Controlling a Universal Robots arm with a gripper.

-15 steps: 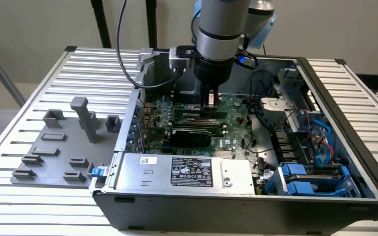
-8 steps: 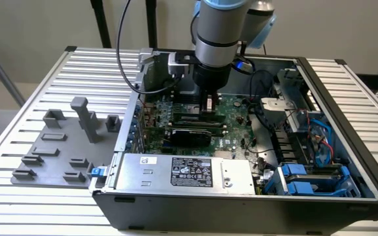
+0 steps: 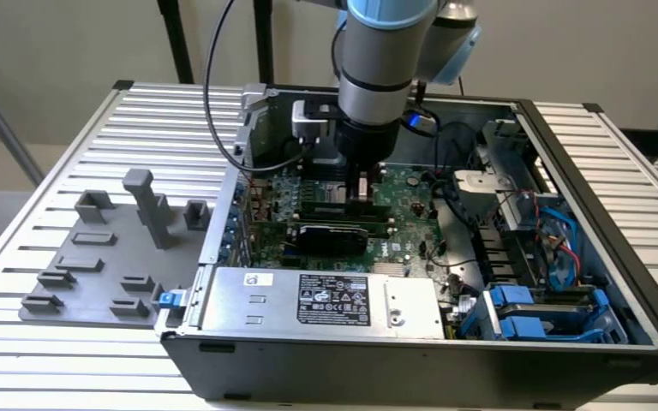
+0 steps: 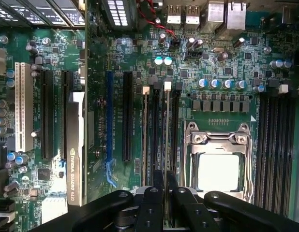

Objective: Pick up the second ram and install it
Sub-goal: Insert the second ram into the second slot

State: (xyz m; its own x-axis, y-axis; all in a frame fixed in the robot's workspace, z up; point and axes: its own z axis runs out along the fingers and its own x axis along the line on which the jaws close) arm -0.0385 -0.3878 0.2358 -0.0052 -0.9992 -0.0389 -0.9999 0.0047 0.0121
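Observation:
The second ram (image 4: 167, 135) is a thin green stick seen edge-on in the wrist view, running straight out from between my fingers. My gripper (image 4: 165, 193) is shut on its near end. The stick lines up with one of the black memory slots (image 4: 156, 130) just beside the CPU socket (image 4: 217, 169); I cannot tell whether it is seated or just above the slot. In the exterior view my gripper (image 3: 359, 199) reaches down inside the open computer case (image 3: 603, 223), with the green stick (image 3: 326, 192) low over the motherboard (image 3: 403, 193).
Another thin board edge (image 4: 144, 135) sits in the neighbouring slot. A black graphics card (image 4: 74, 145) stands nearby. The power supply (image 3: 318, 300), blue drive bays (image 3: 535, 312) and cables (image 3: 466, 214) crowd the case. A grey fixture tray (image 3: 100, 248) lies on the exterior view's left.

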